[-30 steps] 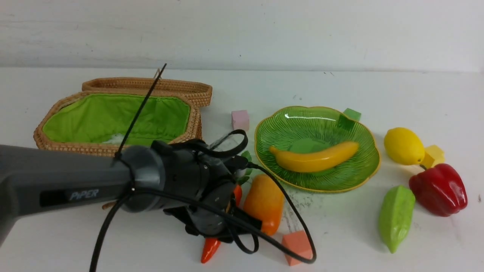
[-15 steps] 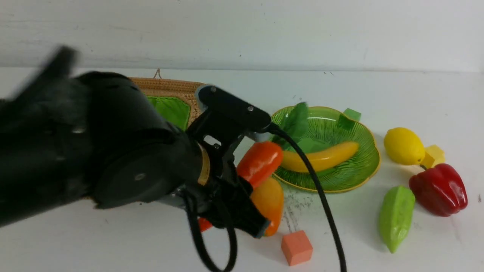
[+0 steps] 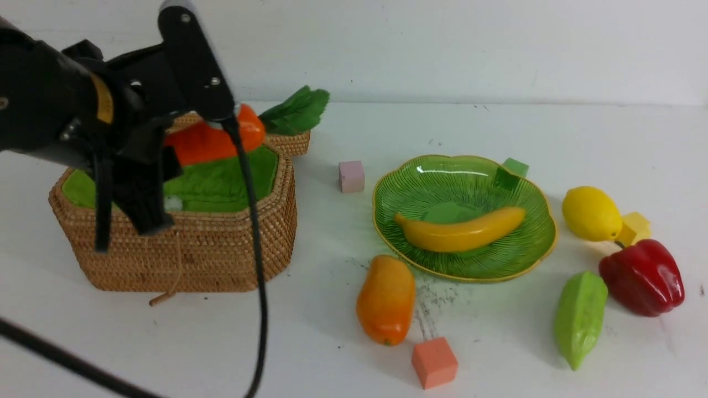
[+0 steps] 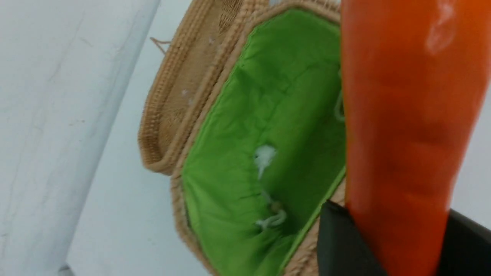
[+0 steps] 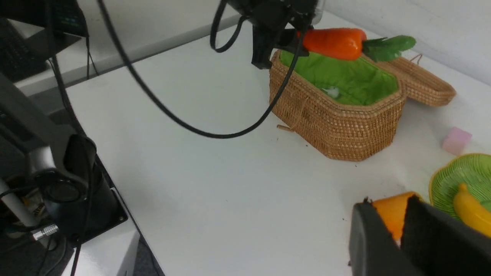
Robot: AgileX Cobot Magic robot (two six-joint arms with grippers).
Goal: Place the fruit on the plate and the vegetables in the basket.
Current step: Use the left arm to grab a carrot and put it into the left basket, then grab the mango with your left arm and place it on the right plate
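My left gripper (image 3: 166, 149) is shut on the orange carrot (image 3: 213, 141) and holds it level above the open basket (image 3: 193, 260), leaves toward the lid. In the left wrist view the carrot (image 4: 402, 115) sits between the dark fingers (image 4: 337, 241) over the green lining (image 4: 249, 126). The banana (image 3: 462, 232) lies on the plate (image 3: 531, 199). The mango (image 3: 386, 298) lies in front of the plate. At the right are the lemon (image 3: 591, 214), red pepper (image 3: 641, 276) and pale green pod (image 3: 579, 318). My right gripper (image 5: 387, 205) hangs high, narrowly open and holding nothing.
Small cubes lie about: pink (image 3: 352, 176) between basket and plate, green (image 3: 514, 166) behind the plate, yellow (image 3: 636, 226) by the lemon, orange (image 3: 434, 362) near the front edge. The left arm's black cable (image 3: 254, 249) hangs in front of the basket.
The left arm has lifted the carrot from beside the mango and swung it back and left, until it is over the basket. The other toys have not moved.
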